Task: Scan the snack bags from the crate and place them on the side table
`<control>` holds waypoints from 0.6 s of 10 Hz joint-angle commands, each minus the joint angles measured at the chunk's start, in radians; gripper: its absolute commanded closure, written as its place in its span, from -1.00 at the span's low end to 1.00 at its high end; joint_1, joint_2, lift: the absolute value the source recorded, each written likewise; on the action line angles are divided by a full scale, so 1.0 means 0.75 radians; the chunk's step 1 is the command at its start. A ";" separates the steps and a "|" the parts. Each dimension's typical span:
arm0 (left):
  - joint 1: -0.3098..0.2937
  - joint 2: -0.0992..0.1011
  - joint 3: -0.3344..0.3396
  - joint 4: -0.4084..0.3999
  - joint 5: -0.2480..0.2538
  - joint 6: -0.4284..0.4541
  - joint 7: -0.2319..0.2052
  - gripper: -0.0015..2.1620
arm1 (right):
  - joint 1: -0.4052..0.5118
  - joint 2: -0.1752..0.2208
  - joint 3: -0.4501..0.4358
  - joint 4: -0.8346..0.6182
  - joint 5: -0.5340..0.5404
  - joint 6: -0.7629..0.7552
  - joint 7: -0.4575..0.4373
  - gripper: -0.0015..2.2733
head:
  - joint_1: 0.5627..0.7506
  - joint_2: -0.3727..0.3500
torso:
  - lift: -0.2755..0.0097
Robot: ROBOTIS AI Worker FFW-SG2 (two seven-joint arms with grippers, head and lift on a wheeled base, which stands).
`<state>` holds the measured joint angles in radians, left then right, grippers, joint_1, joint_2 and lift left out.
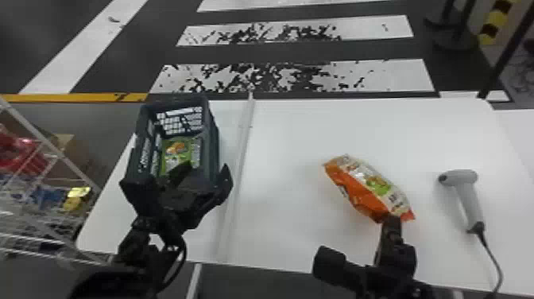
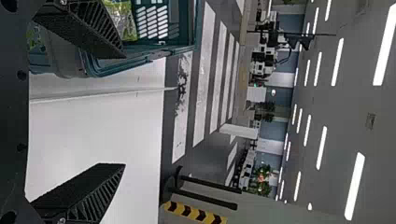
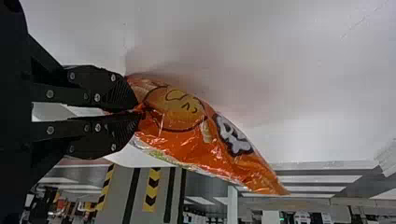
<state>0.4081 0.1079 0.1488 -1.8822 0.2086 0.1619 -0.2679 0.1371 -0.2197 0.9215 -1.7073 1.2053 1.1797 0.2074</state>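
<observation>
An orange and white snack bag (image 1: 367, 187) is held at its near end by my right gripper (image 1: 391, 222), over the white table's right part. In the right wrist view, the right gripper (image 3: 139, 112) is pinched shut on a corner of the orange bag (image 3: 187, 135). My left gripper (image 1: 202, 173) stands open at the near end of the dark crate (image 1: 213, 139), where a green snack bag (image 1: 175, 153) lies. The left wrist view has the left gripper (image 2: 123, 109) with fingers wide apart, one beside the crate (image 2: 140, 56). A grey scanner (image 1: 467, 195) rests right of the orange bag.
A thin raised strip (image 1: 242, 147) crosses the white table (image 1: 294, 131) between crate and orange bag. The scanner's cable (image 1: 492, 258) runs to the table's near edge. At the far left stands a wire rack (image 1: 39, 139) with packaged goods.
</observation>
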 commanded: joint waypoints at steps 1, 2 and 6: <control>0.000 0.001 0.000 -0.002 0.000 0.000 -0.005 -0.97 | 0.018 -0.002 -0.016 -0.078 -0.126 0.013 0.006 -1.00 | 0.41 0.54 | 0.58; 0.000 0.001 -0.004 -0.006 0.000 0.000 -0.005 -0.97 | 0.036 -0.012 -0.061 -0.168 -0.239 0.013 0.024 -0.97 | 0.41 0.56 | 0.58; 0.002 0.003 -0.010 -0.039 -0.002 0.000 0.005 -0.97 | 0.118 -0.016 -0.329 -0.552 -0.689 0.013 0.120 -0.93 | 0.41 0.63 | 0.58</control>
<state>0.4097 0.1104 0.1412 -1.9085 0.2068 0.1619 -0.2635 0.2196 -0.2327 0.7035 -2.0900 0.7384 1.1897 0.2970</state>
